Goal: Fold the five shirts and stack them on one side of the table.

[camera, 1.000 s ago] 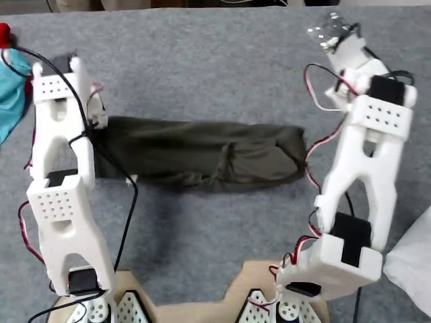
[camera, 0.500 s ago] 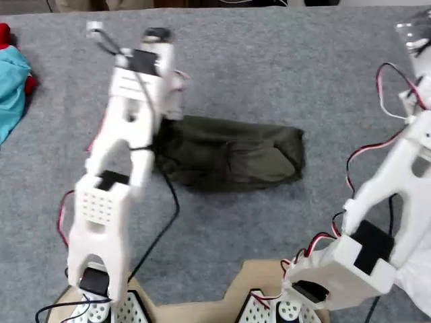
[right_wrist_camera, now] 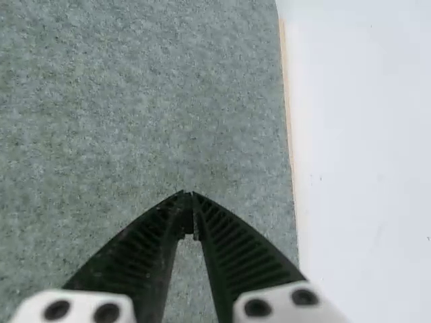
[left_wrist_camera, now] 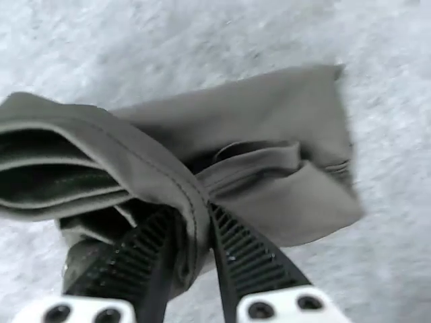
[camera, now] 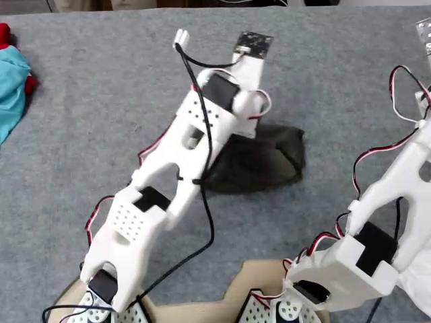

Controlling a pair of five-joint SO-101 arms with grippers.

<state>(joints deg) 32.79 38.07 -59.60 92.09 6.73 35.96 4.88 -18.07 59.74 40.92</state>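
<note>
My left claw is clamped on the dark olive cloth shirt, mid-fold on the grey felt bench.
The right claw sits closed on nothing by the bench edge, so nothing pins the lower layer; I judge it could drag and bunch.

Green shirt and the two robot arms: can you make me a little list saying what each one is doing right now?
shirt: dark green shirt, bunched up, mostly lying on the table
left gripper: left gripper shut on a fold of the dark green shirt
right gripper: right gripper shut, holding nothing, above the grey mat near its edge
table cover: grey mat
also there: teal cloth at the far left edge of the mat, apart from both arms
</note>
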